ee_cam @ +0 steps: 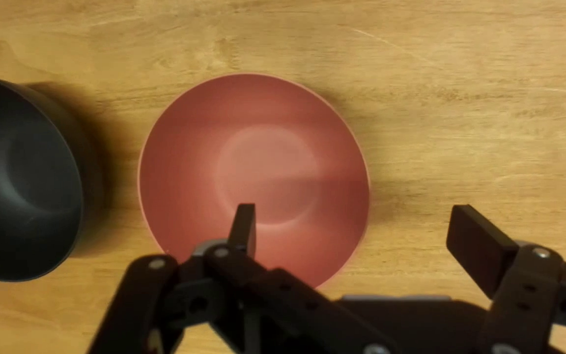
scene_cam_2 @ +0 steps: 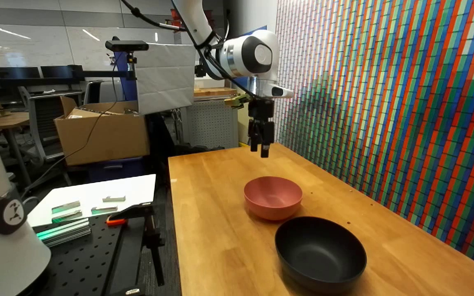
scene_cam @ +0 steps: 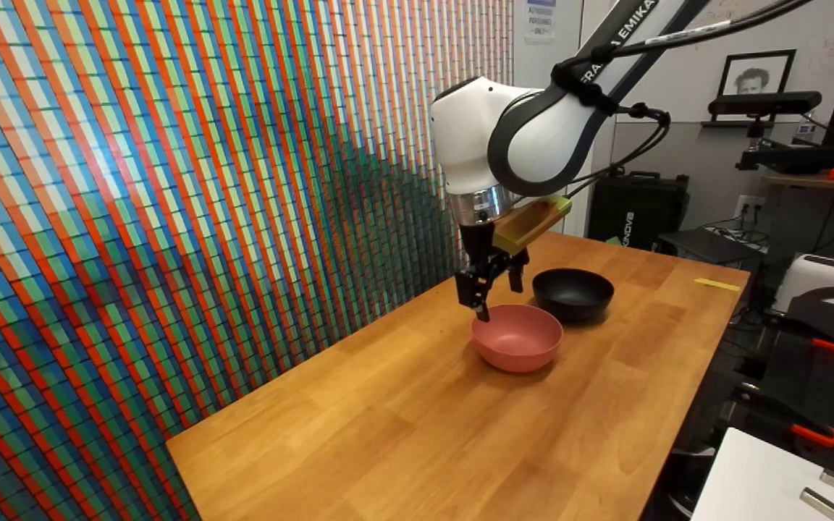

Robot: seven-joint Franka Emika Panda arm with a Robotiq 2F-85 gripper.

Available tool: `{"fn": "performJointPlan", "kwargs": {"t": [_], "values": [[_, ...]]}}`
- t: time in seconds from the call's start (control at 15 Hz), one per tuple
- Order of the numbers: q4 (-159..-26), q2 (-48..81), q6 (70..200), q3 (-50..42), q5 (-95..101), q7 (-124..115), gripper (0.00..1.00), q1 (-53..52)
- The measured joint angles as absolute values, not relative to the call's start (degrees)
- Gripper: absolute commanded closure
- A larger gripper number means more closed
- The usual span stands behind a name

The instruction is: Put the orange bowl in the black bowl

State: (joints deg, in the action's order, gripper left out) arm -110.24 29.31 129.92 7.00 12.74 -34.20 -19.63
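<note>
Got the orange bowl [ee_cam: 258, 160] sitting right way up on the wooden table [scene_cam_2: 212, 246], with the black bowl [ee_cam: 22, 177] at its 9 o'clock in the wrist view, just beside it but not touching. My gripper [ee_cam: 354, 211] is spread wide with nothing in it, up above the orange rim around 4 o'clock. One of its fingers [ee_cam: 245, 228] is over the inside of the bowl, toward 6; its partner is out past the rim, over the table.

Looks like a rim pinch lineup to me: I doubt the jaws would span the whole bowl, so one finger in, one out. 4 o'clock seems a smart spot too, since over at 9 the outer finger would be fighting the black bowl's wall.

No grip yet, so it's early days. Next move is probably straight down over the rim. My worry: held by one edge, the bowl could tip on the way over.
</note>
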Motion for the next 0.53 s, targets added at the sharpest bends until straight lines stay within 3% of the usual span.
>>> {"fn": "performJointPlan", "kwargs": {"t": [0.53], "values": [[-104.5, 37.6, 129.9, 4.4, 12.7, -34.1, 0.00, -21.7]]}}
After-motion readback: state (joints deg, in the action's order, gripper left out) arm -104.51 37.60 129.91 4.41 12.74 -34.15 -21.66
